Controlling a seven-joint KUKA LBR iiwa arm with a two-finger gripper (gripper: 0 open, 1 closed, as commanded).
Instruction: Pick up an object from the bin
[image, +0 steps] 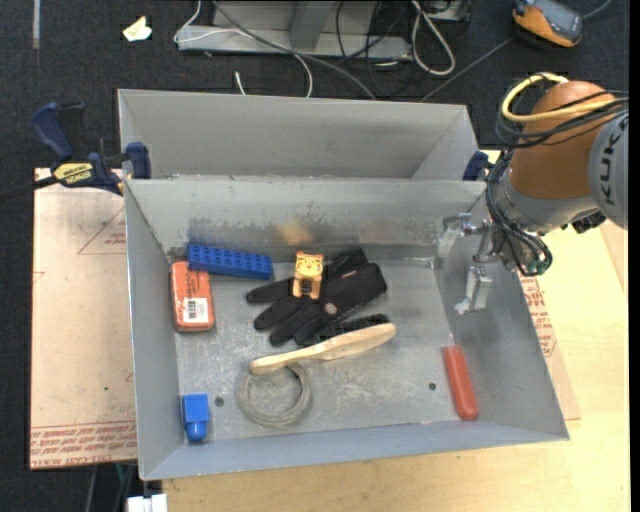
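Observation:
My gripper (466, 266) hangs over the right sloping wall of the bin, open, with nothing between its fingers. Nearest to it, a red stick-shaped thing (460, 382) lies below it at the bin's right front. A black glove (322, 297) lies spread in the middle of the floor, to the gripper's left. On the glove's upper edge sits a small yellow block (308, 274). A pale wooden spatula-like piece (326, 347) lies slantwise just in front of the glove.
A greyish ring (273, 394) lies under the wooden piece's left end. A long blue brick (231, 261) rests along the back wall, an orange flat block (192, 297) at the left wall, a small blue piece (195, 416) in the front left corner.

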